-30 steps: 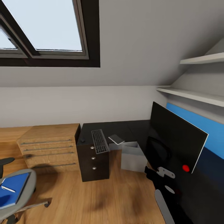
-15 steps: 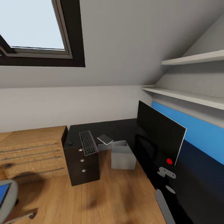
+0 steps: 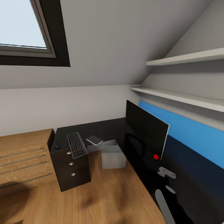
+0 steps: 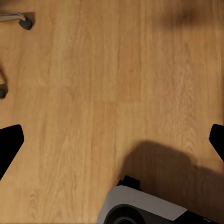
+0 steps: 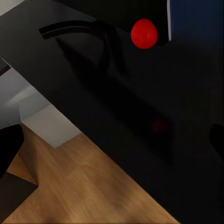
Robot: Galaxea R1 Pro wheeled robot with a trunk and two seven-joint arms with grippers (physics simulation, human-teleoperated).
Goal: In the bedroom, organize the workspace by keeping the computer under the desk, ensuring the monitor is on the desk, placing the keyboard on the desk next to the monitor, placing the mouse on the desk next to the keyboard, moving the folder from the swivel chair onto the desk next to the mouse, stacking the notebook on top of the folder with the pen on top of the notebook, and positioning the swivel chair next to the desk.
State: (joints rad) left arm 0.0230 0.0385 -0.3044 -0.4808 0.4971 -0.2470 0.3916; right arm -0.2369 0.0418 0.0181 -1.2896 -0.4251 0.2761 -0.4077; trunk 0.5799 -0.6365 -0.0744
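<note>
The black desk point(image 3: 118, 130) carries the monitor point(image 3: 145, 133), upright by the blue back panel. At the desk's left end lie the keyboard point(image 3: 76, 145), the mouse point(image 3: 57, 146) left of it, and the notebook point(image 3: 94, 140) at the desk's inner edge. The grey computer point(image 3: 112, 155) stands on the floor in the desk's corner. My right gripper point(image 5: 112, 140) hangs open over the desk's front edge, near the monitor stand point(image 5: 93, 29). My left gripper point(image 4: 112, 140) is open above bare floor, near a castor of the swivel chair point(image 4: 24, 21). Folder and pen are out of view.
A light-wood drawer chest point(image 3: 21, 158) stands left of the desk. Two white shelves point(image 3: 183, 96) run along the right wall above the monitor, under a sloping ceiling. A red ball marker point(image 3: 156, 156) sits by the monitor's lower corner. My base point(image 4: 140, 207) stands on wooden floor.
The head camera has turned right, so the whole scene has slid left. The swivel chair with the blue folder has left the picture. Nothing on the desk has moved.
</note>
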